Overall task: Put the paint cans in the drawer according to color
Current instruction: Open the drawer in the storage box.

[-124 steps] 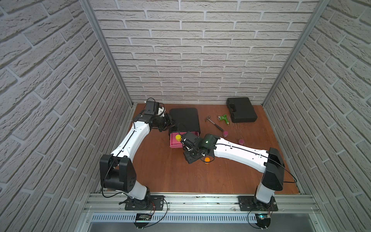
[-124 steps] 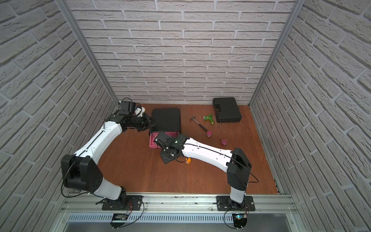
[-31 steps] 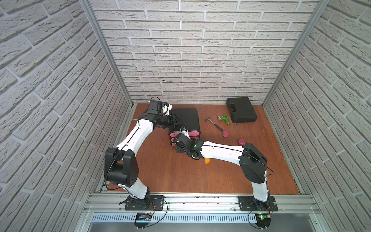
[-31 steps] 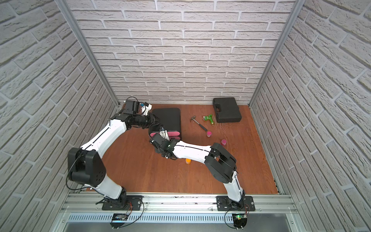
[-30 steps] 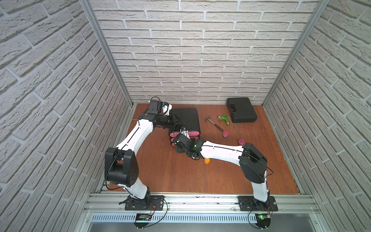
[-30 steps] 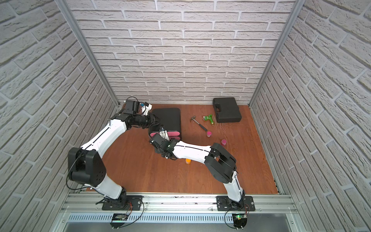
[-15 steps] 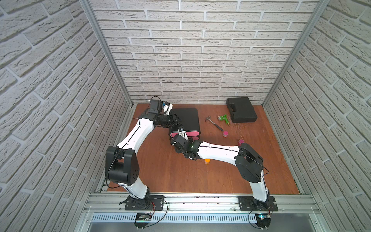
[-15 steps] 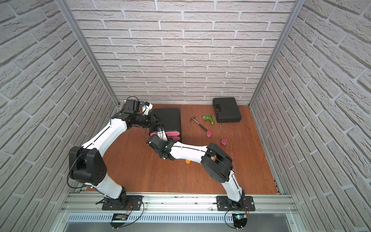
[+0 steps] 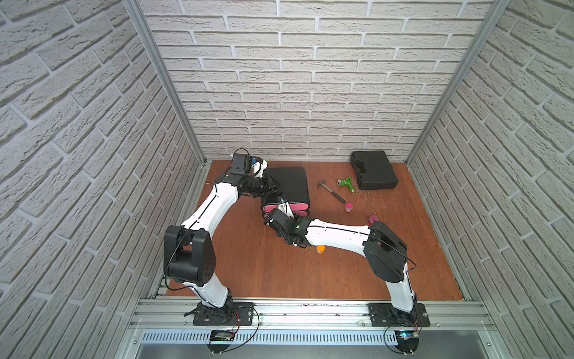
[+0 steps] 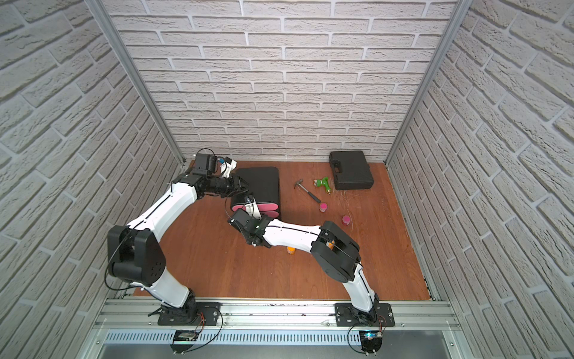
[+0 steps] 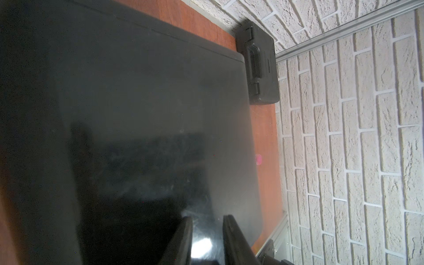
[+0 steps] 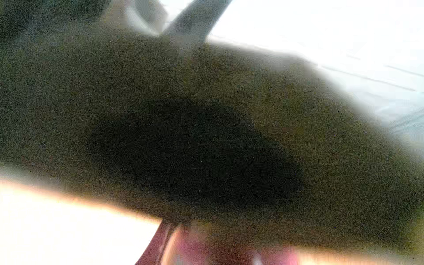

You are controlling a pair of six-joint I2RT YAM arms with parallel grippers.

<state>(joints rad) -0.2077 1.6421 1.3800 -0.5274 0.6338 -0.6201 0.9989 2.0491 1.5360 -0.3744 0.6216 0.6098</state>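
The left jaws, nearly closed and empty, are over the top of the black drawer (image 9: 290,181) box. The right jaws sit at its pink front; I cannot tell their opening. An orange paint can (image 9: 320,249) stands on the desk (image 9: 279,273). Next, likely pulling a drawer open.

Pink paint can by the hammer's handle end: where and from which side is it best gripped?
Grip the pink can across its round side wall, coming straight down from above. It stands upright, lid up, with bare table around it; only the hammer handle ends close by, so probably turn the grip away from that side.
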